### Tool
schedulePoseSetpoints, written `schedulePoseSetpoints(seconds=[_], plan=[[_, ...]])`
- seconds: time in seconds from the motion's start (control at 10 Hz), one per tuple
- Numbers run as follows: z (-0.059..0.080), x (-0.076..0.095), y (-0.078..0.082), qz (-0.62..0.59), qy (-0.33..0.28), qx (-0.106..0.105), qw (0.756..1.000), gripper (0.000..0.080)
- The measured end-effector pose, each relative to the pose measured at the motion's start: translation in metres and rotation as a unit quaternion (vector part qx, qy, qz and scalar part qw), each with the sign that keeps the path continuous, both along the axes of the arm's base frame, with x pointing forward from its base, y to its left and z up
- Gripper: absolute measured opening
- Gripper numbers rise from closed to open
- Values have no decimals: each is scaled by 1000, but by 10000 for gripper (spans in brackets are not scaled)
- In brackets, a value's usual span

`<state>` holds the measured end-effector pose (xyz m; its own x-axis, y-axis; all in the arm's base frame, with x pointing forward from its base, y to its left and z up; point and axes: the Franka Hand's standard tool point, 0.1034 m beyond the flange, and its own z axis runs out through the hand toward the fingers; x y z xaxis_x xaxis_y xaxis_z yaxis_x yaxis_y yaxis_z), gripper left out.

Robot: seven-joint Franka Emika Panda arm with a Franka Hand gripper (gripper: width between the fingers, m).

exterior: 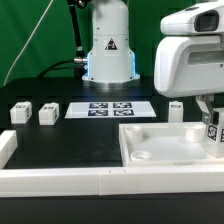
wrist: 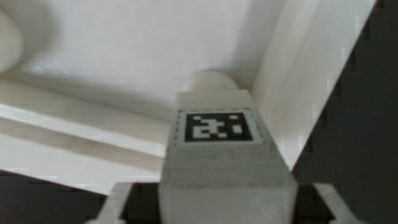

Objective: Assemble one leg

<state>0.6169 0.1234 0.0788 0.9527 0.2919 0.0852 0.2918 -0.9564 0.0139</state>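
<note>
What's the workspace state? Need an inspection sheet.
Surface: dark table, white rail along its near edge.
Job's things: one leg held upright in the tray's corner; three loose legs lying on the table.
Clutter: marker board lying flat.
Grippers: gripper, jaws shut on the held leg.
Cables: several behind the robot base.
Surroundings: green backdrop.

tool (exterior: 212,128) holds leg (exterior: 213,132) upright in tray's corner.
</note>
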Motion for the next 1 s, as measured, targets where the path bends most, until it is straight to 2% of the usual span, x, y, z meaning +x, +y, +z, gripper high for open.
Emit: schedulePoseSetpoints(seconds=[0.2,0.5,0.7,0.9,1.0], plan=[[1,-1,-1,-113,1,13,993,290],[-1,-1,-4,-280,4,34,959,290],[-1,-2,-5,-393,4,41,919,291],[-2,-2,-6,-524,9,54,850,291],[-2,-3,-6,-554,10,55,830,291]])
